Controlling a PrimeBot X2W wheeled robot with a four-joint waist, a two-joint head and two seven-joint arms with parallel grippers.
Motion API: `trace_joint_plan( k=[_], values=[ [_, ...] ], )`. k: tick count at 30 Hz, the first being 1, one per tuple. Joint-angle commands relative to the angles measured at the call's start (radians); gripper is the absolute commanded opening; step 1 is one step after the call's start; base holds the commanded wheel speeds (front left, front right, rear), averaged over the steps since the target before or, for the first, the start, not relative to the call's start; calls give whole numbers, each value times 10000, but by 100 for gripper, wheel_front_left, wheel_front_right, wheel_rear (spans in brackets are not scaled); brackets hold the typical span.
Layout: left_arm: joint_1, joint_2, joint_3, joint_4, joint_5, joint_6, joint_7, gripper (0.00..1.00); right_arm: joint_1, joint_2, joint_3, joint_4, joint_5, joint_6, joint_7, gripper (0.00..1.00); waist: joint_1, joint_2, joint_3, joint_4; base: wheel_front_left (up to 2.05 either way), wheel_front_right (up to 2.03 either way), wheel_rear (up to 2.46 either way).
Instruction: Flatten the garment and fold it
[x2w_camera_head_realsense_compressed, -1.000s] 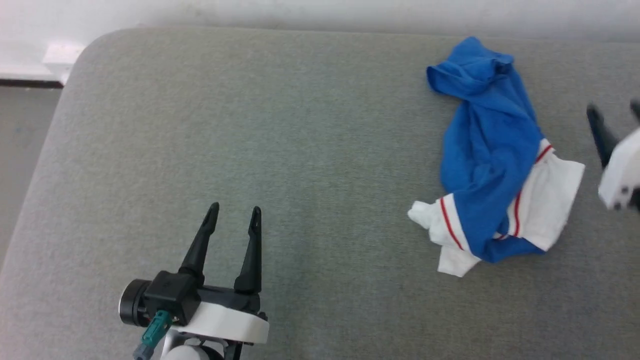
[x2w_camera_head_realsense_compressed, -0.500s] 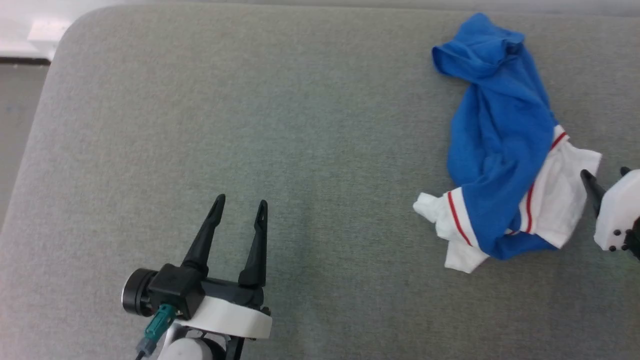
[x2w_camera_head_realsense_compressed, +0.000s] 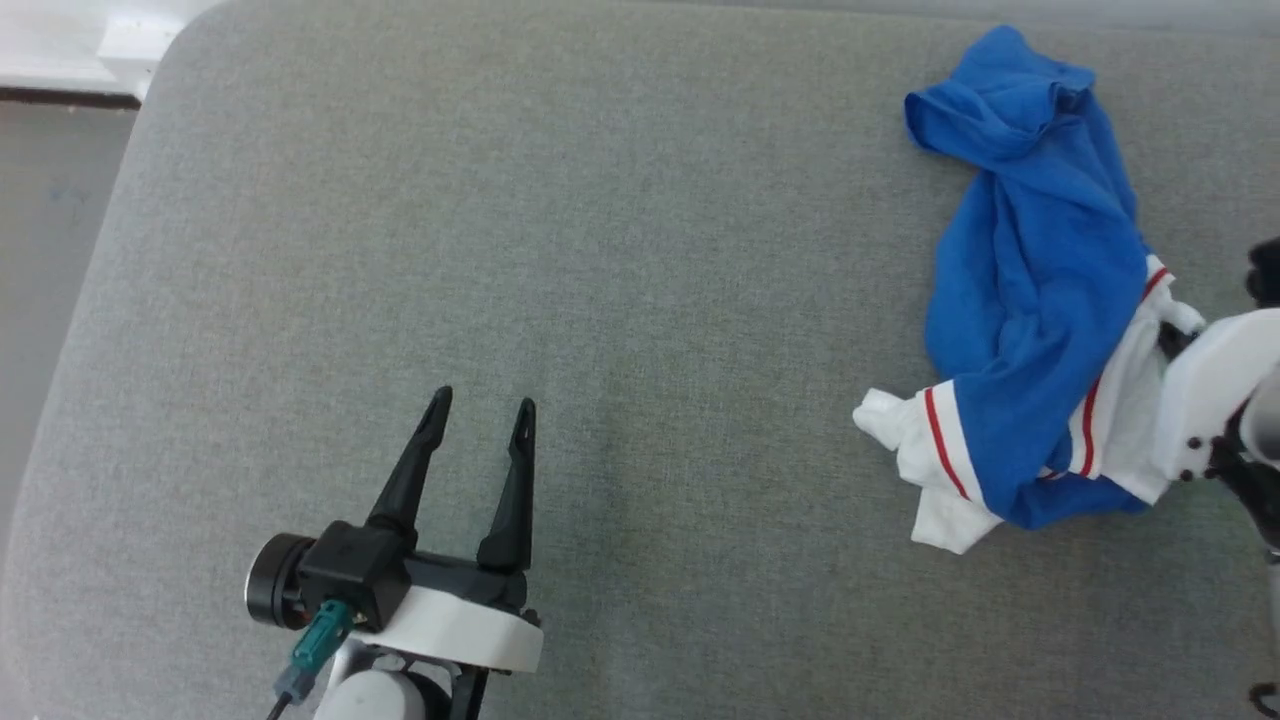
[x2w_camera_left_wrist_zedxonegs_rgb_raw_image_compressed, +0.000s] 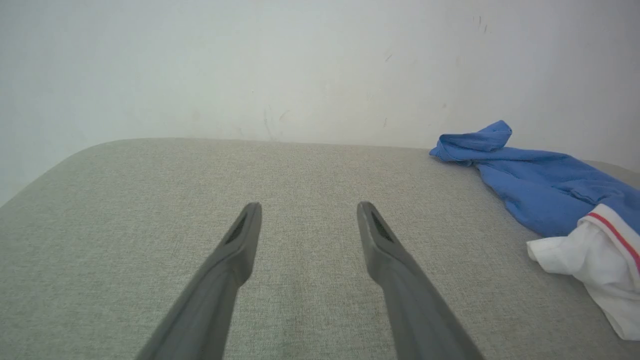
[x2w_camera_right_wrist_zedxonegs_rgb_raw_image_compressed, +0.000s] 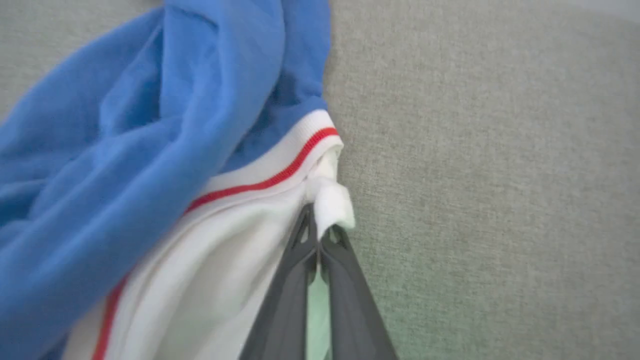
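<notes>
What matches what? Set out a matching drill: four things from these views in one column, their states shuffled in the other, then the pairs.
Column one:
1. left gripper
2. right gripper
3. garment
4. cushion

Column two:
A. crumpled in a heap
B. jaws apart, holding nothing
C. grey fabric, under the heap
D. shut on white cloth

Pairs: 1-B, 2-D, 3-A, 4-C

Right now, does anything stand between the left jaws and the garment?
Nothing visible does: only bare grey cushion lies between the left gripper, jaws open, and the garment. The right gripper is shut on its white sleeve.
</notes>
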Motion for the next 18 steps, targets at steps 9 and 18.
trace_joint_plan(
  k=[9,18],
  values=[
    [509,-26,312,80,43,14,-47,100,-291,-266,-491,-1843,525,-7,-337,0,-2,0,-1451,-1248,0,0,0],
    [953,19,466,-5,152,-41,-47,100,2793,-423,-4348,-2832,-97,-7,90,0,-2,0,-1526,-1169,0,0,0]
  ],
)
